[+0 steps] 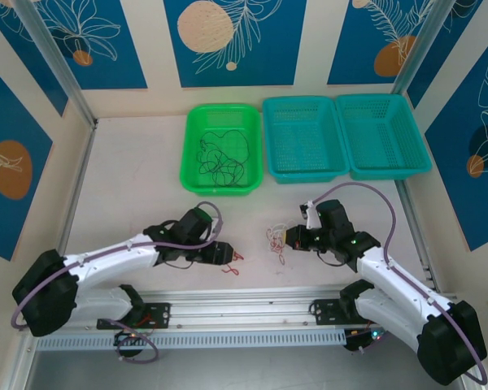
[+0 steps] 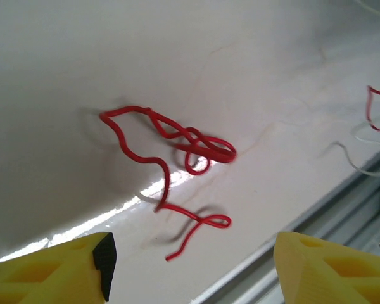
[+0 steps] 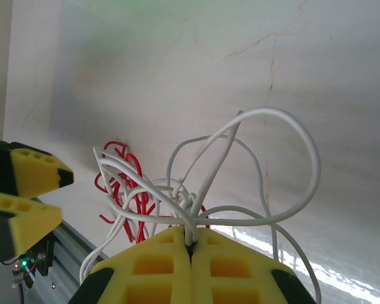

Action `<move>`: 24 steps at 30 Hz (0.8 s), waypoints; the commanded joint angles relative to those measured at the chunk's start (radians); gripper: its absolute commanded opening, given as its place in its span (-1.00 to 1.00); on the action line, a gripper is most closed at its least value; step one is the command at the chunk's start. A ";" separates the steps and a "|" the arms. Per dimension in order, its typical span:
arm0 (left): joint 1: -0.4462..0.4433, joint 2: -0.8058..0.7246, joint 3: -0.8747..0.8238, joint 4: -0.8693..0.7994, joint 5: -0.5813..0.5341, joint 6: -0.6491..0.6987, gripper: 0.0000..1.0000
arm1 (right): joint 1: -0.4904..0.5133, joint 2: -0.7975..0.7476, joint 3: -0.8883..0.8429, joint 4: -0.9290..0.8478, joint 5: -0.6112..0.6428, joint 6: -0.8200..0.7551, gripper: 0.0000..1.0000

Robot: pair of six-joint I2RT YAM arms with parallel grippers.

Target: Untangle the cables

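- Two arms work low over the near half of the desk [image 1: 130, 179], and we read each posture from the cable beside it.
- Nearest the front edge, the left end effector [image 2: 190, 266] is released. Its yellow fingers [image 2: 57, 263] stand wide apart with nothing between them.
- It hovers over a loose red cable [image 2: 177, 139] lying in kinked loops on the desk just ahead. We judge it is spread this way to drop around that wire.
- A little farther in and to the right, the right end effector [image 3: 191, 244] is clenched on the white cable [image 3: 183, 212], several strands pinched at its tips.
- We think the pinch lifts the white loops so they can be drawn clear of the red loops [image 3: 123, 171] tangled under them. We cannot tell whether those red loops join the piece by the left arm.
- At the far edge, the black cable [image 1: 220, 158] lies coiled alone in the green basket [image 1: 221, 110], so we take it as sorted.
- To its right stand two teal baskets [image 1: 305, 175], presumably kept for the red and white wires.
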 commanded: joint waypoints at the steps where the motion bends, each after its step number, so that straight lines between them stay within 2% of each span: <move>1: -0.005 0.066 -0.021 0.121 -0.029 -0.015 0.31 | 0.009 -0.025 -0.005 -0.054 -0.011 -0.013 -1.00; 4: -0.005 0.140 -0.018 0.193 0.008 -0.012 0.25 | 0.012 -0.059 -0.008 -0.085 -0.001 -0.007 -1.00; 6: -0.005 0.182 -0.012 0.217 0.029 -0.017 0.09 | 0.014 -0.085 -0.013 -0.105 0.006 0.001 -1.00; 8: -0.005 0.198 -0.015 0.227 0.031 -0.016 -0.16 | 0.013 -0.105 -0.015 -0.121 0.009 0.005 -1.00; 11: -0.005 0.198 -0.017 0.221 0.015 -0.002 -0.71 | 0.015 -0.128 -0.020 -0.131 0.017 0.011 -1.00; 13: -0.005 0.194 -0.012 0.208 0.012 0.001 -0.98 | 0.017 -0.136 -0.021 -0.130 0.020 0.013 -1.00; 21: -0.003 0.077 0.055 0.143 0.001 0.053 -1.00 | 0.033 -0.147 -0.039 0.005 -0.087 -0.016 -1.00; 24: 0.001 0.036 0.125 0.111 -0.019 0.092 -1.00 | 0.051 -0.183 -0.056 0.067 -0.080 -0.022 -1.00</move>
